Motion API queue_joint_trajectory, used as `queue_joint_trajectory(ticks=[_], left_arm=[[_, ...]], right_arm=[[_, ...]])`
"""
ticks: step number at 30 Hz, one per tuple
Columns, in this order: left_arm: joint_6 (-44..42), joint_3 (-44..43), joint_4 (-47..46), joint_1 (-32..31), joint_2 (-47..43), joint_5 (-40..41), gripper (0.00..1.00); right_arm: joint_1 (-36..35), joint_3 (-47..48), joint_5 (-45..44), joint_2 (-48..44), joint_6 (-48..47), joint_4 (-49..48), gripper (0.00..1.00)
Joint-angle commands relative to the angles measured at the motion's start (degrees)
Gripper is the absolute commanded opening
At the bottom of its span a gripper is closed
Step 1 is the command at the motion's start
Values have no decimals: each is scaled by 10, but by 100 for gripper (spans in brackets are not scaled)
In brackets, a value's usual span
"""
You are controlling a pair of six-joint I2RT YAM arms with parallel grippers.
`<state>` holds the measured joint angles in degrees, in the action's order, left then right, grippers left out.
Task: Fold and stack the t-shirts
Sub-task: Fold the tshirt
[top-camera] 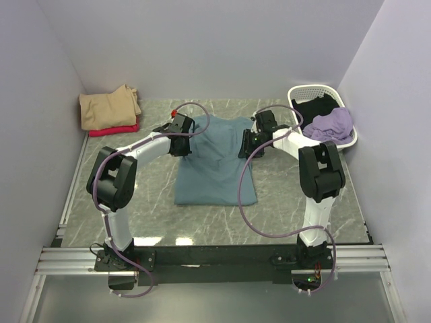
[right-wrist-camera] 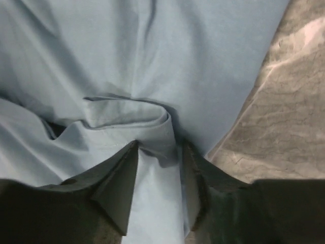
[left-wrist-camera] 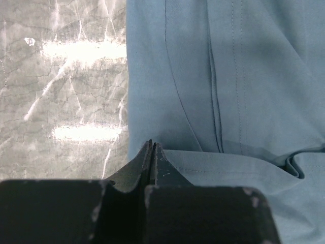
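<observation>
The teal-blue t-shirt point(top-camera: 215, 168) lies flat in the middle of the table, hem toward me. My left gripper point(top-camera: 180, 139) is at its left edge near the sleeve. In the left wrist view the left gripper point(left-wrist-camera: 151, 145) is shut, with a folded-over layer of the shirt point(left-wrist-camera: 228, 76) starting right at its tips. My right gripper point(top-camera: 250, 142) is at the shirt's right edge. In the right wrist view the right gripper point(right-wrist-camera: 158, 147) is open, with a rolled fold of the shirt point(right-wrist-camera: 142, 124) between its fingers. Folded tan point(top-camera: 108, 108) and red point(top-camera: 114, 130) shirts are stacked at the far left.
A white lattice basket point(top-camera: 304, 92) stands at the far right and holds a black shirt point(top-camera: 316, 108) and a lilac shirt point(top-camera: 331, 125). White walls enclose the marble table point(top-camera: 289, 195) on three sides. Purple cables loop over both arms.
</observation>
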<state>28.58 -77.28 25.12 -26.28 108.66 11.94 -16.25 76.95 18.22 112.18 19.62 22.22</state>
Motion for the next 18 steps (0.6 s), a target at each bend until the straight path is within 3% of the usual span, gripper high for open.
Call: queue_joint_trajectory(ticks=[1, 2, 5, 18], left_arm=[[-4, -11, -10, 3, -5, -2, 1], [-4, -11, -9, 3, -3, -1, 1], [-4, -11, -9, 3, -2, -2, 1], [-10, -12, -7, 3, 2, 16, 1]], right_arm=[[-3, 25, -8, 5, -12, 3, 43], [-4, 26, -9, 5, -12, 4, 30], [-3, 22, -11, 1, -11, -1, 12], [14, -57, -129, -93, 25, -30, 9]])
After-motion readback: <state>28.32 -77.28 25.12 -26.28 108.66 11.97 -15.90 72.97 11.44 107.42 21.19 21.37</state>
